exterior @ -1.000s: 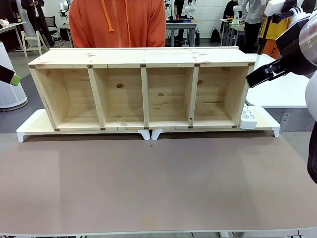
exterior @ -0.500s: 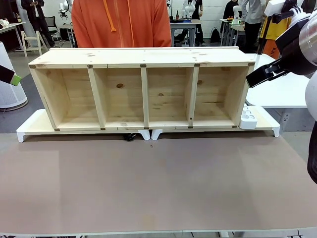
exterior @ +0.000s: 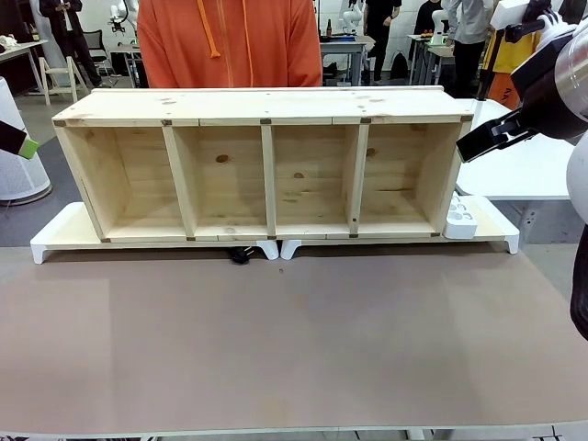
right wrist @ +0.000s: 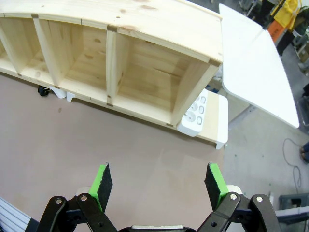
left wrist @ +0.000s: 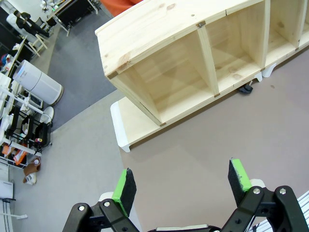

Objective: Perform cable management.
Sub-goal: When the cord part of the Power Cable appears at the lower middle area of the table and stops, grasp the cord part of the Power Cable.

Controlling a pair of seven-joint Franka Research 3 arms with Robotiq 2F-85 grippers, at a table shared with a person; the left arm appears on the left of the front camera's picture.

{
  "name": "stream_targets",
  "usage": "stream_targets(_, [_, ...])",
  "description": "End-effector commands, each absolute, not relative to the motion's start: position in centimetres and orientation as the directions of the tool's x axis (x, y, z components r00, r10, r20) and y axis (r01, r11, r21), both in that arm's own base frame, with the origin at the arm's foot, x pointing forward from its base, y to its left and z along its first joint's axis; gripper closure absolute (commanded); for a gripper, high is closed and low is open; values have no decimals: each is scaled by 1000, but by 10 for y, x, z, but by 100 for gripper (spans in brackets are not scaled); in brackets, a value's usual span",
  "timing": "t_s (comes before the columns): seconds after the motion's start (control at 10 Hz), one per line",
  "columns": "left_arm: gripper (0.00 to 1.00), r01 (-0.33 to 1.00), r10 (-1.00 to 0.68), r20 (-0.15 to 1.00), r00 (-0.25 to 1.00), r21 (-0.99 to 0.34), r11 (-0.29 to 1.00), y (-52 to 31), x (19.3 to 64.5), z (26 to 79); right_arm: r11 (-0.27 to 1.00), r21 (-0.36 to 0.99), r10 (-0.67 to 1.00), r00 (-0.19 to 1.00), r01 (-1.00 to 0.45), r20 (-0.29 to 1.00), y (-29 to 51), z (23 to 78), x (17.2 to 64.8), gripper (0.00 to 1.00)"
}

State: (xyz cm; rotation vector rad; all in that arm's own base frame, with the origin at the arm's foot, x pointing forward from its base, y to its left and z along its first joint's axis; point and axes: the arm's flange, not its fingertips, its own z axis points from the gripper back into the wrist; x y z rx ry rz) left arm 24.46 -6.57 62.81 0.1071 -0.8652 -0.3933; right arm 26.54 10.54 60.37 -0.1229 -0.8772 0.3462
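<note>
Cable (right wrist: 43, 90) well apart from right pincer (right wrist: 158, 178)

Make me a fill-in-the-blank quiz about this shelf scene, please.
The wooden shelf has ___ open compartments.
The cable peeks out from ___ the shelf.
The white power strip sits at the shelf's ___ end, by the robot's own sides.
The left gripper and right gripper both stand ___.
Missing words: four; under; right; open.

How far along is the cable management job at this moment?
Nothing looks done yet. Only the cable's plug pokes out from under the wooden shelf, near its middle. Nothing is in hand: both pairs of jaws stand open and empty. Left: grasp the cable and route it, perhaps toward the power strip.
</note>
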Motion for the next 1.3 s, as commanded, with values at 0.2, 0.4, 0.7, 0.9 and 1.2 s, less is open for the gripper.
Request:
stream_targets(0.2, [0,290,-379,723,577,252,923,-66,244,629,938,-247,344,589,-242,731,104,604,265,0])
stream_targets(0.4, [0,290,-379,723,577,252,923,-66,244,629,938,-247,344,589,-242,731,104,604,265,0])
stream_targets(0.7, [0,290,-379,723,577,252,923,-66,244,629,938,-247,344,589,-242,731,104,604,265,0])
stream_targets(0.9, [0,290,-379,723,577,252,923,-66,244,629,938,-247,344,589,-242,731,104,604,265,0])
stream_targets(1.2, [0,290,-379,723,577,252,923,-66,244,629,938,-247,344,589,-242,731,104,604,265,0])
